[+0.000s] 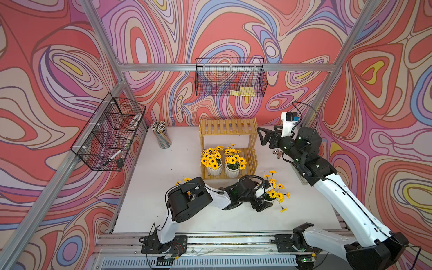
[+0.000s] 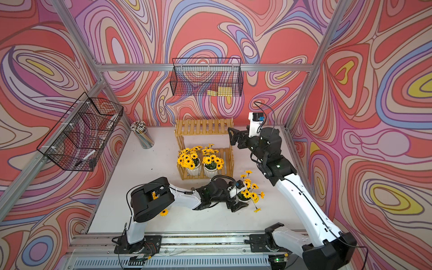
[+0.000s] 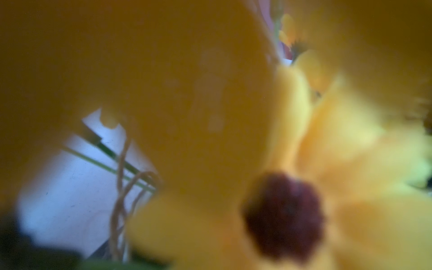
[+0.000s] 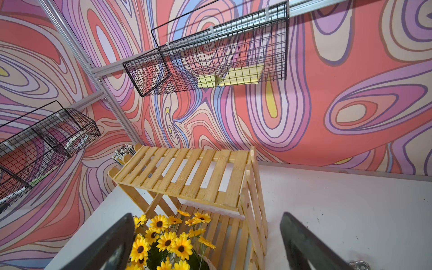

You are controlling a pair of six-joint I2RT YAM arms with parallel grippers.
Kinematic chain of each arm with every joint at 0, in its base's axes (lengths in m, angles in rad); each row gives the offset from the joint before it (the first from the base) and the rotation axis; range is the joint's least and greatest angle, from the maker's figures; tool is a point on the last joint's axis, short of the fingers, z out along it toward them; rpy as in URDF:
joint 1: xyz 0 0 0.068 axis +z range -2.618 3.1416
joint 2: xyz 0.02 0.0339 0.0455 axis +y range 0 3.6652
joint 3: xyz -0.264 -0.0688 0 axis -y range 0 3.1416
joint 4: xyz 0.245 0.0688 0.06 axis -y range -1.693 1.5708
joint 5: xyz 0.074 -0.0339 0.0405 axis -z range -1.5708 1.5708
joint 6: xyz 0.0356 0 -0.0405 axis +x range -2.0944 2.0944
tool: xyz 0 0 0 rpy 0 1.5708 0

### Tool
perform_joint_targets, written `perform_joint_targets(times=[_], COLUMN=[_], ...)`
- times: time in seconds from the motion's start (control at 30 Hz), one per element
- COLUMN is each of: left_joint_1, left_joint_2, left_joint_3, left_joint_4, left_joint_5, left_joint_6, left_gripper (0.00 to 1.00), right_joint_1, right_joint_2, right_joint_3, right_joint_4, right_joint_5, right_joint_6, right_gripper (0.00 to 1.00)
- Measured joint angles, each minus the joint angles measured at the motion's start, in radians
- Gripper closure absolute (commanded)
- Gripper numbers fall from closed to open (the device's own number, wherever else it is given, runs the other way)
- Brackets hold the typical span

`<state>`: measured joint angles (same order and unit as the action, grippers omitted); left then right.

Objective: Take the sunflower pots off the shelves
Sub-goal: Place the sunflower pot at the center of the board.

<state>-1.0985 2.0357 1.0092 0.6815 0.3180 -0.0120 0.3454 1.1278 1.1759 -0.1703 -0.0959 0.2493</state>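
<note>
Black fingers of the left gripper [image 1: 263, 206] are seen low at the white tabletop [image 1: 149, 191], against a small white ribbed ceramic pot of yellow, dark-centred artificial sunflowers [image 1: 273, 193]. Whether they are closed on it cannot be told, the left wrist view being filled by blurred petals and a strand of twine [image 3: 120, 205]. The right gripper [image 1: 261, 136] is held in the air just beside the right end of the yellowish slatted-wood two-tier shelves [image 1: 228, 127], jaws spread wide, nothing between them. The top tier is bare. Two like pots, the left pot [image 1: 214, 170] and the right pot [image 1: 232, 173], are stood side by side on the lower tier. A fourth bunch [image 1: 187, 179] is glimpsed on the table behind the left arm's elbow, its pot hidden.

Each shelved pot is upright, long axis vertical, blooms pointed up and toward the open front. The ceramic is judged stiff, smooth, breakable and fairly light. The flowers are soft and would give no hold. A grip is best taken across the ribbed wall below the rim, from the front, under the top tier.
</note>
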Motion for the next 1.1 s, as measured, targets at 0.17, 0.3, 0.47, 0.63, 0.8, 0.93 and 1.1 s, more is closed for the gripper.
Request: perform_joint_targets(times=[0.17, 0.3, 0.47, 0.63, 0.8, 0.93, 1.1], left_joint_1=[0.0, 0.0, 0.0, 0.0, 0.0, 0.0, -0.001], left_joint_2=[0.003, 0.003, 0.003, 0.01, 0.016, 0.023, 0.028], left_joint_3=[0.004, 0.004, 0.004, 0.01, 0.011, 0.011, 0.01], left_joint_4=[-0.001, -0.002, -0.004, -0.004, 0.002, 0.018, 0.029], left_joint_5=[0.003, 0.005, 0.007, 0.008, 0.008, 0.006, -0.003], left_joint_6=[0.001, 0.006, 0.016, 0.026, 0.034, 0.039, 0.045], left_gripper=[0.69, 0.56, 0.42, 0.34, 0.28, 0.22, 0.17], right_joint_1=[0.0, 0.0, 0.0, 0.0, 0.0, 0.0, 0.0], right_joint_2=[0.002, 0.003, 0.004, 0.006, 0.008, 0.008, 0.008], right_joint_3=[0.0, 0.0, 0.0, 0.0, 0.0, 0.0, 0.0], right_joint_4=[0.0, 0.0, 0.0, 0.0, 0.0, 0.0, 0.0], right_joint_5=[-0.001, -0.002, -0.002, -0.002, -0.002, -0.002, -0.002], right_joint_6=[0.0, 0.0, 0.0, 0.0, 0.0, 0.0, 0.0], right_gripper=[0.02, 0.02, 0.02, 0.02, 0.02, 0.02, 0.02])
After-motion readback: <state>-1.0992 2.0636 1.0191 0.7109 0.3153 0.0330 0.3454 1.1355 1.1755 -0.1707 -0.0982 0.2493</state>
